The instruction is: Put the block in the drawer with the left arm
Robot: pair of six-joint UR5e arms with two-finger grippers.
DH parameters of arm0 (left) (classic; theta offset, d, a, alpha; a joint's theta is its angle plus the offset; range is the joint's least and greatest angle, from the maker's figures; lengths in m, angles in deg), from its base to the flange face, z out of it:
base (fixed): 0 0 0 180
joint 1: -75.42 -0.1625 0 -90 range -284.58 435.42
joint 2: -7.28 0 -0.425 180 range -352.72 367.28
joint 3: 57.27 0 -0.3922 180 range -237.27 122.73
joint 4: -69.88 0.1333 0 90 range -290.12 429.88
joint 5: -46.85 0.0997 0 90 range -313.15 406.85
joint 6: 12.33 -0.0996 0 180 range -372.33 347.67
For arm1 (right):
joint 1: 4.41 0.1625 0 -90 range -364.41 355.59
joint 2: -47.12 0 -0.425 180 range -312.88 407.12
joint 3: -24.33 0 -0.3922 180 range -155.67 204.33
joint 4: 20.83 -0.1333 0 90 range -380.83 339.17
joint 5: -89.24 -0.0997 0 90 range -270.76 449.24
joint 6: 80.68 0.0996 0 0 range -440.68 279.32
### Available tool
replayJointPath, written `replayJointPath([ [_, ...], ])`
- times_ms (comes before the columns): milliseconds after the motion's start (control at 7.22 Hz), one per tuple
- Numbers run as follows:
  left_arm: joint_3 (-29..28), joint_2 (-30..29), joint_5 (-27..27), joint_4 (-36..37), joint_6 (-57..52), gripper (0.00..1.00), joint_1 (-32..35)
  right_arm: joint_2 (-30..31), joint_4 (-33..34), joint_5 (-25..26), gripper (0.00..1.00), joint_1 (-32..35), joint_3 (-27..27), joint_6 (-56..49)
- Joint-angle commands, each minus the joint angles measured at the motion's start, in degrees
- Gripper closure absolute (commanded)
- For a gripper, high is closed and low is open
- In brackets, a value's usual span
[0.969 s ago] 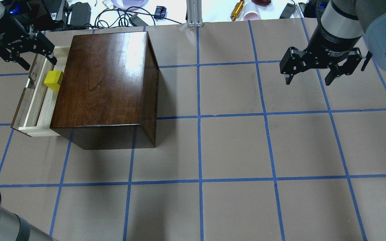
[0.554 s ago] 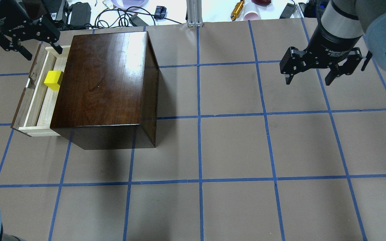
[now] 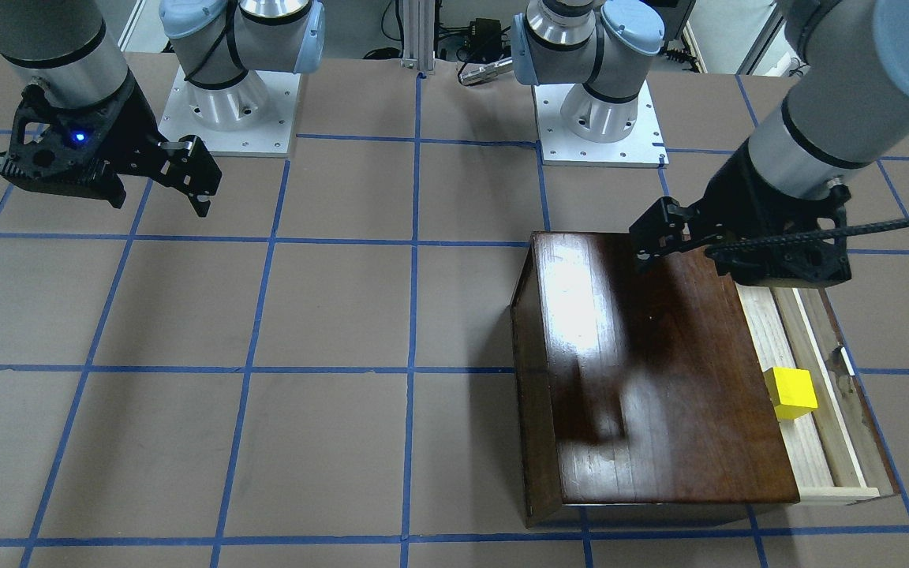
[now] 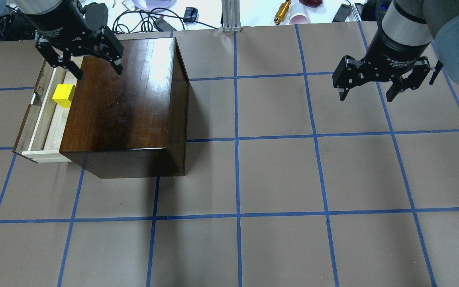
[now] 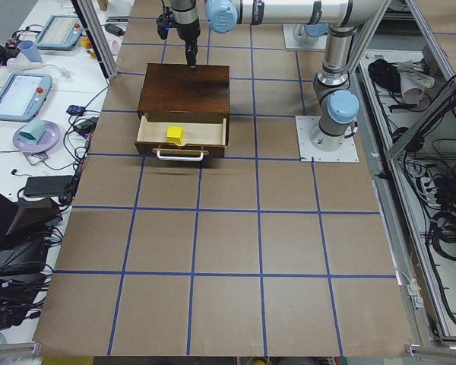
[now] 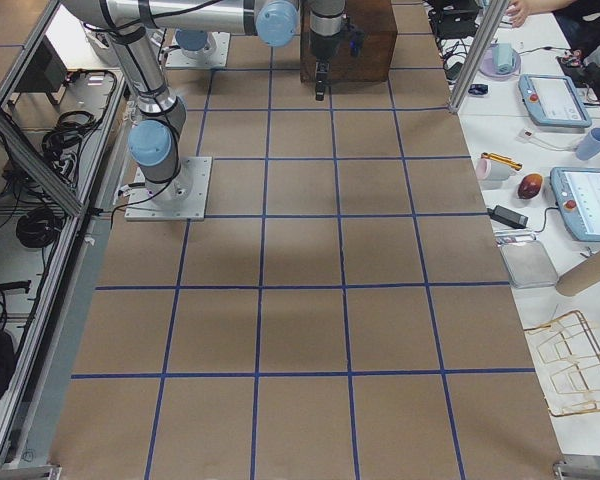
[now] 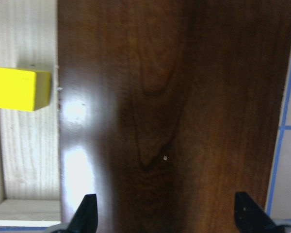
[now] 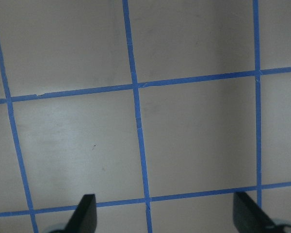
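The yellow block point(image 4: 63, 95) lies in the open drawer point(image 4: 48, 119), against the dark-brown box point(image 4: 126, 103). It also shows in the front view point(image 3: 793, 392), the exterior left view point(image 5: 175, 134) and the left wrist view point(image 7: 22, 89). My left gripper point(image 4: 97, 71) is open and empty. It hangs above the far part of the box top, to the right of the block and apart from it. In the left wrist view point(image 7: 167, 216) it has only the box top between its fingertips. My right gripper point(image 4: 367, 95) is open and empty above bare table at the far right.
The drawer sticks out of the box's left side, with its dark front point(image 4: 24, 127) outermost. Cables point(image 4: 142, 20), a pink cup point(image 4: 299, 18) and a gold tool point(image 4: 282, 11) lie beyond the table's far edge. Blue tape lines grid the brown table.
My left gripper has moved right from beyond the drawer's far end to above the box top. The block stays in the drawer. The right arm has not moved.
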Motion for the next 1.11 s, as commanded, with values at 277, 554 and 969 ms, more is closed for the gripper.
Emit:
replayJointPath([
  [277, 7.5, 2.8, 2.9, 4.6, 3.7, 0.0, 4.5, 0.0, 0.0, 0.1, 0.0, 0.0, 0.1, 0.0],
  [554, 8.7, 4.0, 3.0, 4.6, 3.2, 0.0, 4.2, 0.0, 0.0, 0.1, 0.0, 0.0, 0.0, 0.0],
  [969, 8.8, 4.5, 3.0, 4.4, 2.9, 0.0, 3.7, 0.0, 0.0, 0.1, 0.0, 0.0, 0.0, 0.0],
])
